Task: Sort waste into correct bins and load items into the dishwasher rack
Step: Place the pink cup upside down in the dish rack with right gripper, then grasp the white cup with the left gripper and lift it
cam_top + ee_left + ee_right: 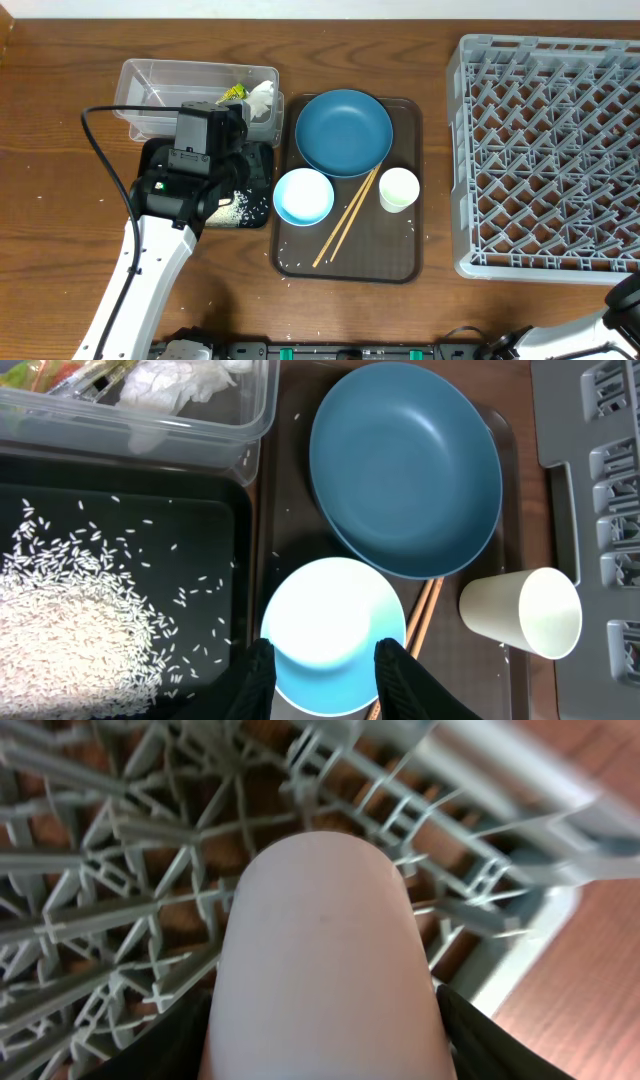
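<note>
Waste looks sorted: wrapper [233, 95] and napkin [262, 100] are in the clear tub [150, 80], and the rice [70, 630] is heaped in the black tray [120, 500]. A few stray grains lie on the brown tray [400, 250] and the table [60, 60].

Step in hand, as I read it, is loading the rack [550, 150].

Right pincer [320, 1055] is clamped on a pale cup [320, 950], a finger on each side and the closed end toward the camera. It hangs over the rack's near corner. Can't tell whether it touches the pegs.

Left pincer [327, 675] is spread wide and empty, with its fingertips still in the air, short of the light-blue bowl [330, 620]. That bowl sits on the brown tray beside the black tray.

The plate [343, 132], chopsticks [345, 220] and second cup [398, 189] are also on the brown tray, unloaded.

Next:
- Right arm lowers the cup between pegs, then releases.
- Left arm drops onto the bowl rim and closes on the wall. The smooth, thin edge could slip, so it needs a square pinch.
</note>
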Robot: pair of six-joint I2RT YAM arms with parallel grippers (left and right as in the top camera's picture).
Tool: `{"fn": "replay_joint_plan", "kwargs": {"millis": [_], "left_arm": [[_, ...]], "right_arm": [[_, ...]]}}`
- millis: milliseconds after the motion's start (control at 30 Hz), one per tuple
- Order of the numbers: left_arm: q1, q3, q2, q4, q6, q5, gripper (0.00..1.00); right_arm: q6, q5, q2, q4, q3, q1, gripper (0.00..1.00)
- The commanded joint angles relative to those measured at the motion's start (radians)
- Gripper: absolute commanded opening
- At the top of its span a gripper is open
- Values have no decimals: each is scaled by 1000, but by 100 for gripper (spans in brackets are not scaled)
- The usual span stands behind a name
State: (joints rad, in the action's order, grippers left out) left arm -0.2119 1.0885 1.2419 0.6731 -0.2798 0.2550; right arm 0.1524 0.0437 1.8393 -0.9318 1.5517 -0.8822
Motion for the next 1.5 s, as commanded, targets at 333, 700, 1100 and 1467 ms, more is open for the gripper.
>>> {"fn": "replay_joint_plan", "kwargs": {"millis": [333,700,1100,1467], "left_arm": [[4,6,0,8,18,-14,36],[4,6,0,7,17,-13,36],[-39,6,42,-68,17,16,47],[-291,6,298,-396,13,24,48]], "right_arm": [[19,-98,33,10,15,-8,99],[35,-215,3,24,19,-7,99],[-40,-426,-208,24,20,170,99],[-64,-290,-220,-57,14,502,99]]}}
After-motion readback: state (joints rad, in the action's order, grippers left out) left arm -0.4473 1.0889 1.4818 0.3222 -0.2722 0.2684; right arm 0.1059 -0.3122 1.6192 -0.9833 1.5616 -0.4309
